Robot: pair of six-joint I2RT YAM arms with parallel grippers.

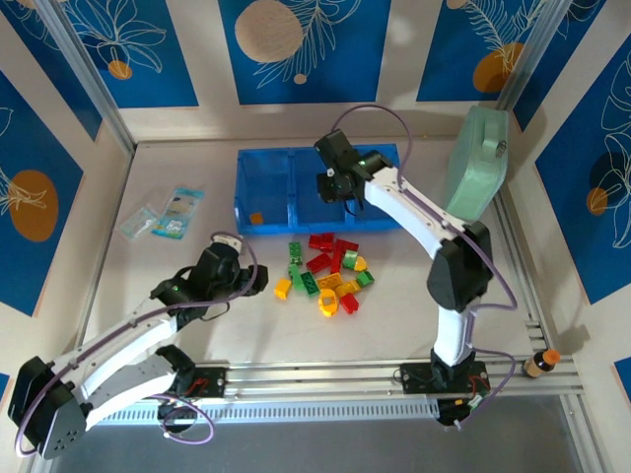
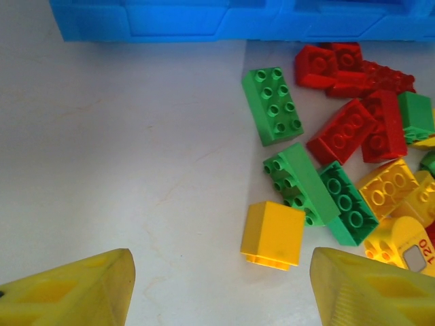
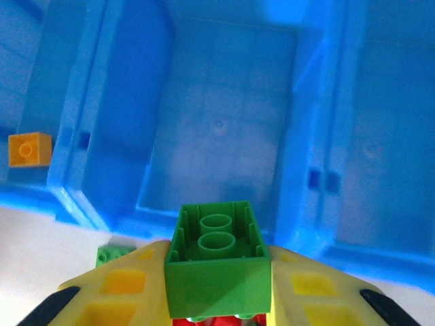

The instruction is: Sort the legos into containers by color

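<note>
Legos (image 2: 343, 132) include 1 yellow piece (image 2: 406, 250) printed 120.

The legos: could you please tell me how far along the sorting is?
Done: one orange brick lies in the left compartment of the tray. In hand: the right hand grips a green brick over the tray. Left: the pile of red, green and yellow bricks, with the open left hand at its edge.

Blue tray (image 1: 271, 182), red, green and yellow legos (image 1: 320, 262), pale green bag (image 1: 478, 163), white-leaf blue panels (image 1: 306, 39)
</note>
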